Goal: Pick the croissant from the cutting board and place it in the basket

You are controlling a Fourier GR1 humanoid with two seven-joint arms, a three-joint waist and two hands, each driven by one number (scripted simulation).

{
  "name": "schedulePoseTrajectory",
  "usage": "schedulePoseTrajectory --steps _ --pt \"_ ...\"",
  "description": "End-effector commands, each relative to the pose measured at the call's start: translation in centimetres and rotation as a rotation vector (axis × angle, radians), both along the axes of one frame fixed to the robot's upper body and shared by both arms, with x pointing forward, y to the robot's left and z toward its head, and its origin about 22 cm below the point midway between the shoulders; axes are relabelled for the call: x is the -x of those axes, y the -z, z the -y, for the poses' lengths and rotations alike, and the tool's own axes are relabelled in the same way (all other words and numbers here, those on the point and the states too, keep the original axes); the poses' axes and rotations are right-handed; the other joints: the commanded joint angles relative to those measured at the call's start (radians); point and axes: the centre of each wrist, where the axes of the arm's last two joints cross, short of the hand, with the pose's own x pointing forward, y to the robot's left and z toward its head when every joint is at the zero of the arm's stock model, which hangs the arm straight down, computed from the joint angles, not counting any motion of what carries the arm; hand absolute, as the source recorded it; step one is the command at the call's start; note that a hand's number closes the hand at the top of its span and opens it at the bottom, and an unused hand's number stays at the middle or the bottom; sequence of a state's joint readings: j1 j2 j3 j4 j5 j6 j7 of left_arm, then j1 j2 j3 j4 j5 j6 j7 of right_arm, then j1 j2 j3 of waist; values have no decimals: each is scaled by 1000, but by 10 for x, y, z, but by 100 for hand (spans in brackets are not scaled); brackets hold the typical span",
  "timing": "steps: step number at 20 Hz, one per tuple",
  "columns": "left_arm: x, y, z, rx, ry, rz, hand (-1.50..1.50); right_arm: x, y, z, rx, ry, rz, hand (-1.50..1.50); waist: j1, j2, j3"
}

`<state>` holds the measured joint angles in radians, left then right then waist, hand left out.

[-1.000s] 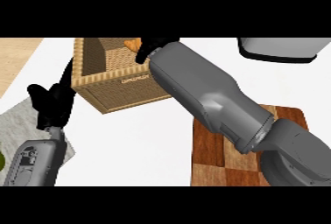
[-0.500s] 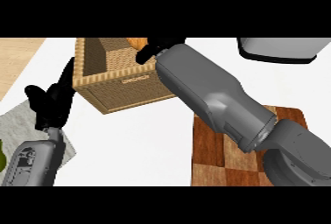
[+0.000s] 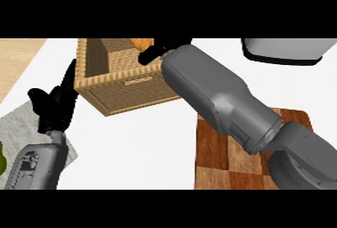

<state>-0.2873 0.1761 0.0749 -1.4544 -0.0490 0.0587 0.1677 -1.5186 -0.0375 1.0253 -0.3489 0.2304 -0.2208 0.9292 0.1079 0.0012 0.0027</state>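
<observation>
Croissant (image 3: pixel 139 43) under right hand (image 3: pixel 160 48) above basket (image 3: pixel 125 82)

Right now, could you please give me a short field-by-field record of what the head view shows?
basket: woven, open-topped, at the upper left of the counter
croissant: an orange bit shows inside the basket, by the right hand
right hand: over the basket's rim, fingers mostly hidden
left hand: open, fingers up, resting left of the basket
cutting board: wooden, lower right, partly under the right forearm, no croissant visible on it
</observation>
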Motion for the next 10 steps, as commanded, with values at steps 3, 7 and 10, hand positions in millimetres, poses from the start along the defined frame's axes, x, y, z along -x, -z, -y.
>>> schedulePoseTrajectory --steps 3,7,10 --pt "1 4 -8 -6 -10 -1 0 5 37 4 -8 34 -115 150 6 31 -6" --pt "-1 3 2 3 -15 -17 0 1 43 11 5 96 -162 150 -13 27 -5" --pt "-5 -4 7 16 14 -6 0 4 44 9 -19 172 -187 150 12 31 -6"
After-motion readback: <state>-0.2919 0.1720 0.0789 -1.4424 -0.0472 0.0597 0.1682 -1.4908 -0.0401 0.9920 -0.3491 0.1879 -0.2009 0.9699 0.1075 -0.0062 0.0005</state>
